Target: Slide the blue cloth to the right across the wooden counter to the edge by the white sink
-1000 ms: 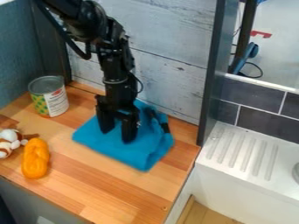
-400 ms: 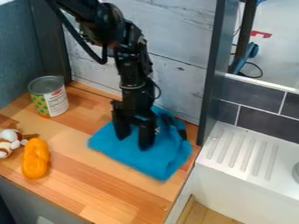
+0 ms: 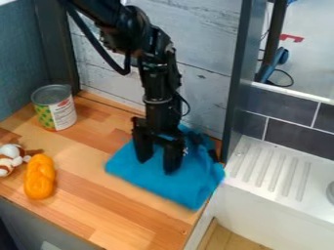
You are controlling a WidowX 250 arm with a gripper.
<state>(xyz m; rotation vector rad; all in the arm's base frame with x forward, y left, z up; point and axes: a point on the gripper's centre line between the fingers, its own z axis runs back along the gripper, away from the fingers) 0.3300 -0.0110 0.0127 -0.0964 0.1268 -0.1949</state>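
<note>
Camera view, fingers: the two fingers (image 3: 173, 158) point down with a clear gap between them, tips on or just above the cloth; no fold shows pinched in the gap.
Cloth: the blue cloth (image 3: 186, 188) lies rumpled beneath and around the fingers, its right side at the edge of the counter (image 3: 85, 215).
Left of fingers: a can (image 3: 54, 107) upright; farther off, an orange toy (image 3: 40, 177) and a brown-and-white toy (image 3: 8, 158).
Right of fingers: a dark post (image 3: 235, 93) and a white sink (image 3: 271, 171).
Step in hand: seemingly working the cloth from above, by contact rather than a grip.
Next move calls for: light, even pressure and care near the post and counter edge, where the cloth could slip over.
</note>
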